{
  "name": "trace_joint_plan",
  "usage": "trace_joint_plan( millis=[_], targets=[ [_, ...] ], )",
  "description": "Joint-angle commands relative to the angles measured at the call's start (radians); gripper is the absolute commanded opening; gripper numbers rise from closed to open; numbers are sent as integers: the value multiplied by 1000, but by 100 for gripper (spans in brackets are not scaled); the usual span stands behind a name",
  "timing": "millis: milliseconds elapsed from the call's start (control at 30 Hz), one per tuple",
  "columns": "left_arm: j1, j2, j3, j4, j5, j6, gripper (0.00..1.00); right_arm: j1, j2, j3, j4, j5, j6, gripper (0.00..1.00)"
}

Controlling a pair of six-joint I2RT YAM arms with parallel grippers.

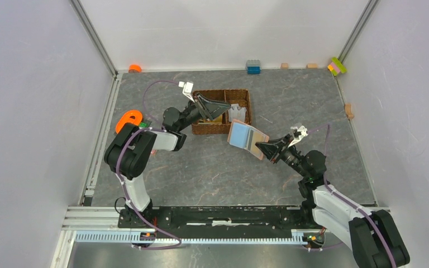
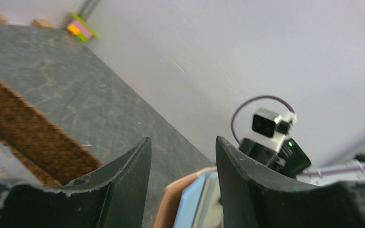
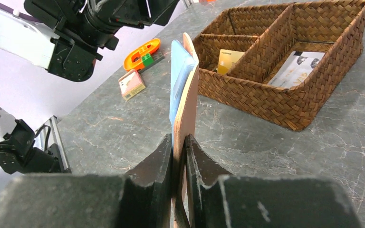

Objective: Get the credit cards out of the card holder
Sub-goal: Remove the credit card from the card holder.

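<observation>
My right gripper [image 3: 179, 138] is shut on the lower edge of the salmon-pink card holder [image 3: 190, 90] and holds it upright off the table [image 1: 247, 138]. A light blue layer [image 3: 177, 71] shows inside it; I cannot tell whether that is a card. A gold-tan credit card [image 3: 229, 59] lies in a basket compartment. My left gripper [image 1: 222, 110] hovers over the basket. Its jaws are open in the left wrist view [image 2: 183, 140] with nothing between them. The card holder [image 2: 183, 202] sits just beyond and below its fingertips.
The brown woven divided basket [image 1: 243, 96] stands mid-table, with a white printed card [image 3: 294, 69] in another compartment. An orange toy [image 1: 128, 120] and a small tan block [image 3: 132, 84] lie left of the basket. Toy bricks [image 1: 253, 67] line the back wall.
</observation>
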Motion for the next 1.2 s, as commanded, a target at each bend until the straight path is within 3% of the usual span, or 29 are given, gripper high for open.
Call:
trace_joint_plan(
  millis=[0,33,100,200,467,667,833,967,1067,1167],
  targets=[
    [4,-15,-11,136,211,46,59,-3,18,-5,152,-26,57,1],
    [4,-26,-24,136,217,51,61,-3,22,-7,160,-26,61,1],
    [5,-53,-76,134,200,80,89,-3,21,-10,173,-30,66,2],
    [8,-109,-146,92,158,143,100,-3,17,-12,176,-33,68,2],
    [7,-224,-274,29,81,235,100,-3,8,-16,181,-33,76,2],
    [8,-342,-304,-145,11,305,100,-3,12,-14,189,-42,81,2],
    [7,-495,-325,-381,-87,397,100,-3,12,-16,198,-57,78,4],
    [19,-591,-357,-511,-235,400,100,-3,15,-17,207,-64,79,9],
    [60,-616,-435,-459,-387,234,100,-3,14,-23,222,-67,86,9],
    [80,-559,-510,-199,-289,241,97,-3,14,-27,233,-75,91,8]
  ],
)
